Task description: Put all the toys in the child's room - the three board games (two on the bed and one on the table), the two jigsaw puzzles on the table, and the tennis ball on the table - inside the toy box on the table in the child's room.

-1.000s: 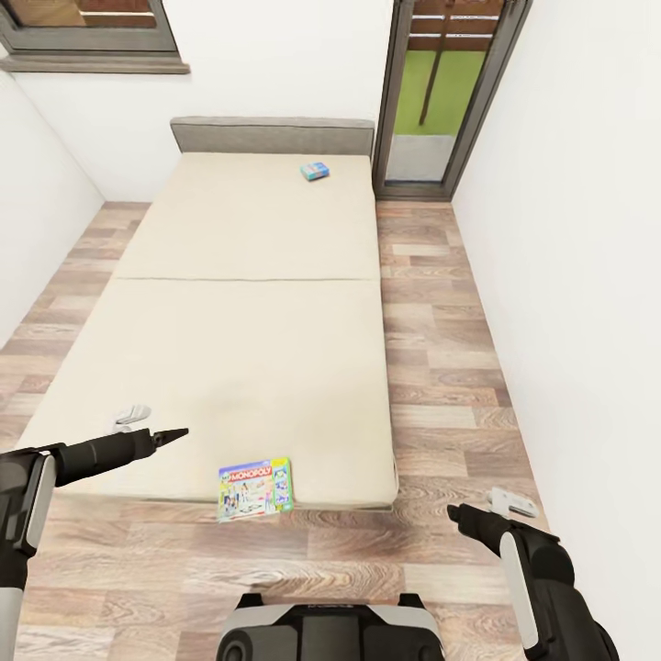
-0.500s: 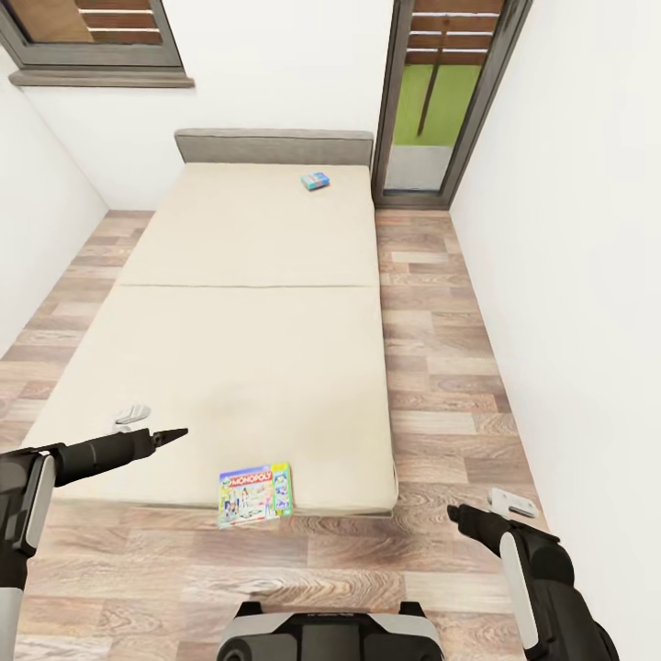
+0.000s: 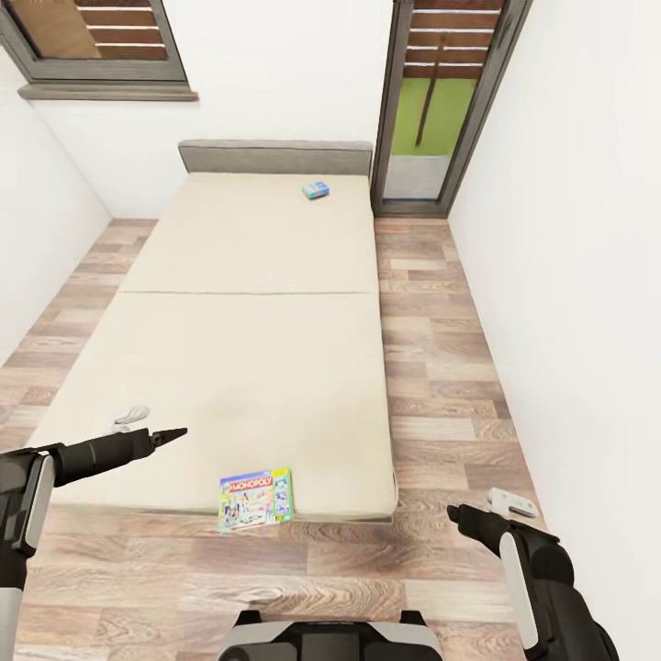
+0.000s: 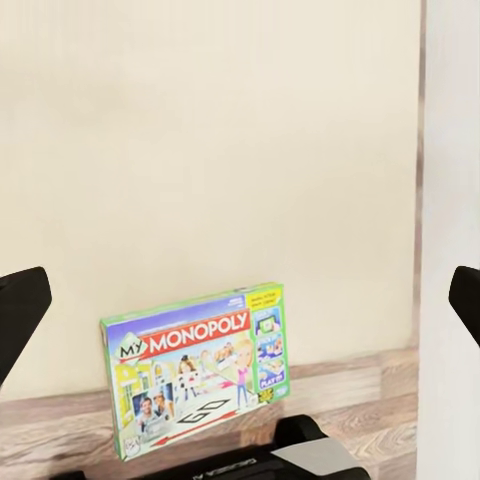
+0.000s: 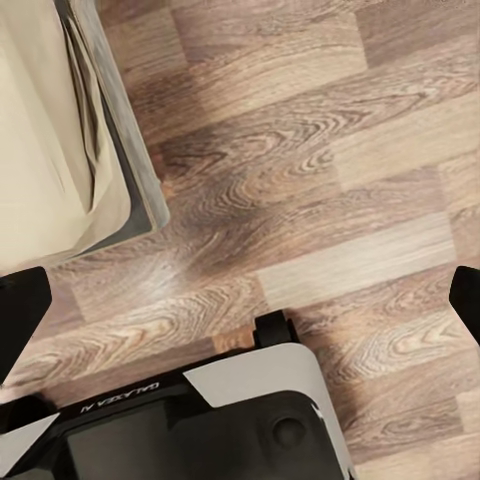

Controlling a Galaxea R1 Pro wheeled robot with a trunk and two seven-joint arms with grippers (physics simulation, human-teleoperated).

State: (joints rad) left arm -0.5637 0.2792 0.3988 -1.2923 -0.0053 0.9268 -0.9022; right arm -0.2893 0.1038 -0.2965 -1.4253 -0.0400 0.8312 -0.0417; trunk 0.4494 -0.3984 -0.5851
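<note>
Gaping wide, both jaws empty per wrist views: left gripper [image 4: 240, 310] over the bed's near end, right gripper [image 5: 240, 300] over the wood floor [image 3: 441, 367] right of the bed [image 3: 248, 303]. Green-edged Monopoly board game [image 3: 255, 498] lies flat at the mattress's near edge, overhanging slightly, between the arms. Blue board game [image 3: 316, 190] sits far off by the grey headboard [image 3: 275, 156]. Robot base [image 3: 330, 638] at near edge.

Both arms reach forward, left gripper [image 3: 172, 432] and right gripper [image 3: 456, 514] — jaws spread wide.
</note>
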